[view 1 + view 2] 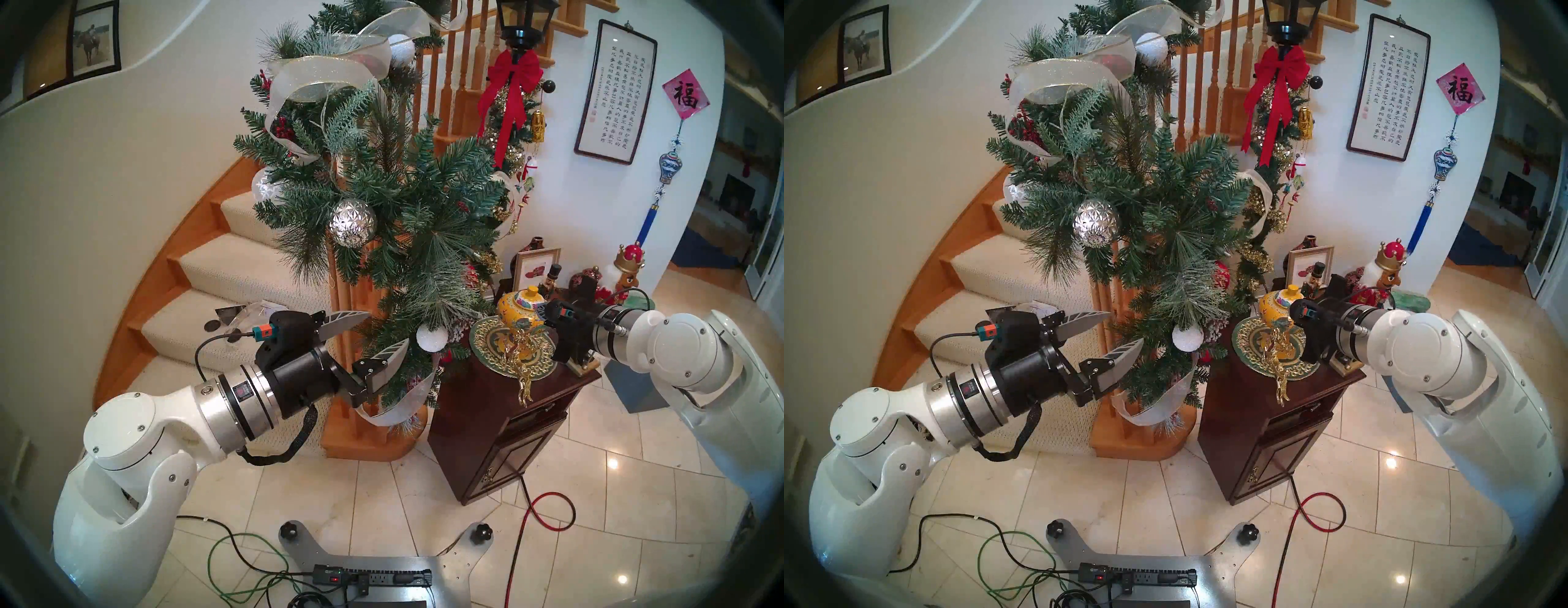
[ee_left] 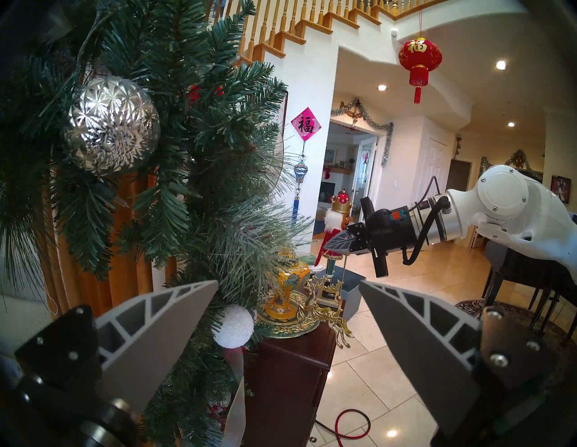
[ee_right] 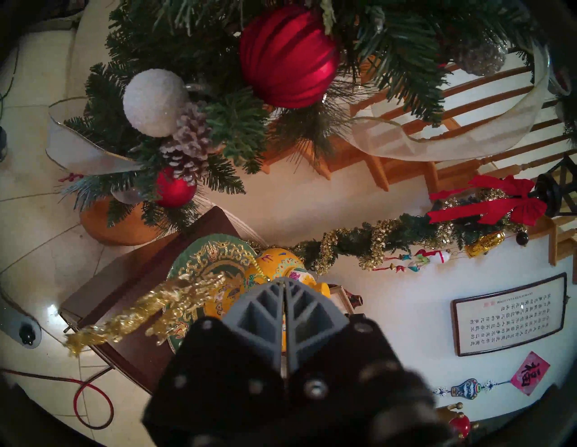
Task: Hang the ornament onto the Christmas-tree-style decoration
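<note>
The ornament [image 1: 525, 373], a glittery gold reindeer, dangles on a thin thread over the front edge of a dark cabinet. It also shows as the ornament [image 2: 327, 312] and the ornament [image 3: 140, 315]. My right gripper [image 3: 284, 279] is shut on its thread, just beside the yellow jar. The Christmas-tree-style decoration [image 1: 382, 191], a bushy green garland with silver ribbon, hangs down the stair post to the left of the reindeer. My left gripper [image 1: 388, 327] stands open against the garland's lower needles, holding nothing, near a white snowy ball [image 1: 432, 337].
The cabinet [image 1: 500, 433] carries a yellow jar [image 1: 519, 308], a green-gold plate [image 1: 485, 346] and nutcracker figures. A silver faceted ball [image 1: 353, 223] hangs in the garland. Smaller greenery with a red bow [image 1: 511, 80] is behind. Cables, one of them red [image 1: 547, 509], lie on the tile floor.
</note>
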You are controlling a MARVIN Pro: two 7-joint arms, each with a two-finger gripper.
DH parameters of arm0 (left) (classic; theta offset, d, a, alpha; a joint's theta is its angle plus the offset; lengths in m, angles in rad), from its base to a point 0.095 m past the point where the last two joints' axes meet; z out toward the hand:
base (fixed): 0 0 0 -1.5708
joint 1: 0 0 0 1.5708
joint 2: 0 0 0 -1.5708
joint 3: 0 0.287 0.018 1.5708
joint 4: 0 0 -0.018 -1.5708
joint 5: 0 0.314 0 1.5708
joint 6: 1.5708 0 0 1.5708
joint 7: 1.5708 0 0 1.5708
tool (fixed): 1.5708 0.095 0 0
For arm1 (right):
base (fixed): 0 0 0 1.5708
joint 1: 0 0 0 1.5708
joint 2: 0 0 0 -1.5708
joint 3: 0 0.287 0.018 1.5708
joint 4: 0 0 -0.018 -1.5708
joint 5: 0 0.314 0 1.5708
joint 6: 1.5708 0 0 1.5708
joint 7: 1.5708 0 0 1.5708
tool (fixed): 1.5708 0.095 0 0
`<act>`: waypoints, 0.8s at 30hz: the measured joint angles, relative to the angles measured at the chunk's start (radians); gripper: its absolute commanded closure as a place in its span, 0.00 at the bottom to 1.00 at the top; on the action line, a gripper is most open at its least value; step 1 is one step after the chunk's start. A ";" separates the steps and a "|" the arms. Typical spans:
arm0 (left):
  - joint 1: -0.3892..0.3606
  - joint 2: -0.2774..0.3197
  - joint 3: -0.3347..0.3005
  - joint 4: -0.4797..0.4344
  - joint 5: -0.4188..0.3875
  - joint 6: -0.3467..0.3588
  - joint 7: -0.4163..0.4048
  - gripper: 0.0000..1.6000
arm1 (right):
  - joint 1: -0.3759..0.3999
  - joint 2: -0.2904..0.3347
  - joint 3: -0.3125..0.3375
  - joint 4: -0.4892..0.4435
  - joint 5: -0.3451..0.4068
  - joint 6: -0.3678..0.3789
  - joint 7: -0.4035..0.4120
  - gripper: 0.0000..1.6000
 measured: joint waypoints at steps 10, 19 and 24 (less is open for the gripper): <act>0.000 0.000 0.000 0.000 0.000 0.000 0.000 0.00 | -0.031 -0.001 0.056 -0.029 0.013 0.007 0.009 1.00; 0.000 0.000 0.000 0.000 0.000 0.000 0.000 0.00 | -0.057 -0.007 0.103 -0.062 0.029 0.016 0.030 1.00; 0.000 0.000 0.000 0.000 0.000 0.000 0.000 0.00 | -0.065 -0.009 0.125 -0.082 0.037 0.022 0.049 1.00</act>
